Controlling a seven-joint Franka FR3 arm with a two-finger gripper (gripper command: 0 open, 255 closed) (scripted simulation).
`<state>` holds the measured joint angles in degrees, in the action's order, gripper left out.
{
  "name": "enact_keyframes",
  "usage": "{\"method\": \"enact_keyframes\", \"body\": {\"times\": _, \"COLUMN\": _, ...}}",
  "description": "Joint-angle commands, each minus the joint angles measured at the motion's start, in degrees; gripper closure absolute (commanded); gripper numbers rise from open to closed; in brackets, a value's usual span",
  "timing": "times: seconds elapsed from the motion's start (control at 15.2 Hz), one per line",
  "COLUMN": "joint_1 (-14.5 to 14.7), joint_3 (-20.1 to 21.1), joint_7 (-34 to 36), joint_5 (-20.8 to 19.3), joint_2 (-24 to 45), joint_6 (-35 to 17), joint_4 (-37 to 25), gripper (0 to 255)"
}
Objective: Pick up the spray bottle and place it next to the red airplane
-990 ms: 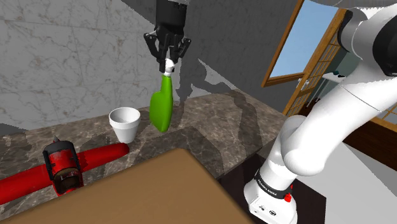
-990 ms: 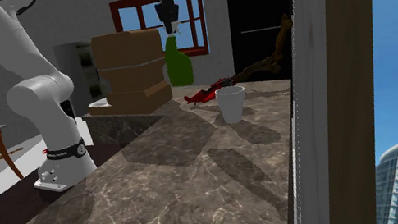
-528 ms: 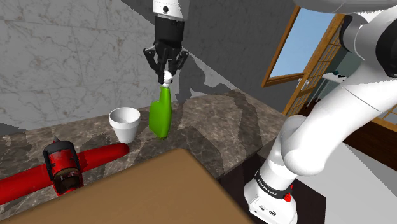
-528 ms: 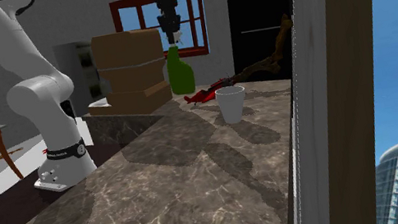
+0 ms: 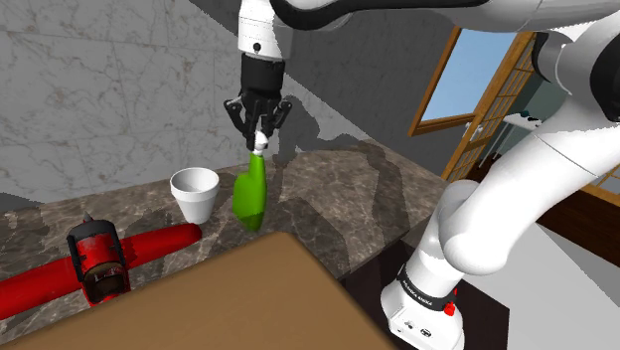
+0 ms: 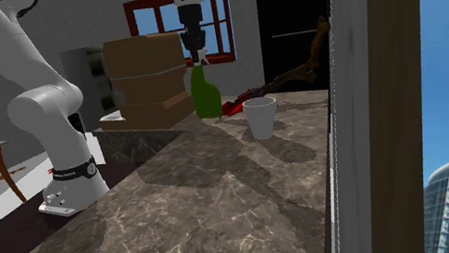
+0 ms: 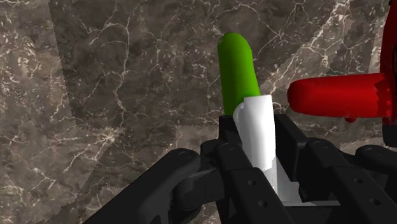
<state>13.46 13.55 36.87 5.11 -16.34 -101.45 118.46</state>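
Note:
A green spray bottle [image 5: 250, 197] with a white nozzle hangs tilted from my black gripper [image 5: 258, 136], which is shut on the nozzle. In the shoulder view the bottle's base is low over the dark marble counter [image 5: 328, 199], just right of a white cup [image 5: 195, 193]. The red airplane [image 5: 94, 261] lies at that view's lower left, one wing reaching toward the cup. In the second exterior view the spray bottle [image 6: 203, 92] hangs under the gripper [image 6: 198, 56], with the airplane [image 6: 233, 106] behind it. In the wrist view my gripper [image 7: 257, 130] clasps the white nozzle [image 7: 257, 137]; the green body [image 7: 236, 67] points away, near a red wing [image 7: 337, 97].
A brown box top [image 5: 229, 298] fills the shoulder view's lower middle, close in front of the airplane and the cup [image 6: 260, 117]. A grey marble wall [image 5: 99, 89] backs the counter. Stacked cardboard boxes [image 6: 148, 82] stand by the arm's base.
The gripper has come down with the bottle in it and shifted slightly toward the shoulder view's left. The bottle now hangs lower, close to the counter.

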Motion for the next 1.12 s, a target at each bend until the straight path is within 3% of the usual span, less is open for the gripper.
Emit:
{"method": "enact_keyframes", "body": {"times": 0.0, "joint_1": 0.0, "joint_3": 0.1, "joint_7": 0.0, "joint_5": 0.0, "joint_2": 0.1, "joint_6": -1.6, "joint_4": 1.4, "gripper": 255}}
{"method": "enact_keyframes", "body": {"times": 1.06, "joint_1": 0.2, "joint_3": 0.8, "joint_7": -0.1, "joint_5": 0.1, "joint_2": 2.3, "joint_6": -13.9, "joint_4": 11.6, "gripper": 255}}
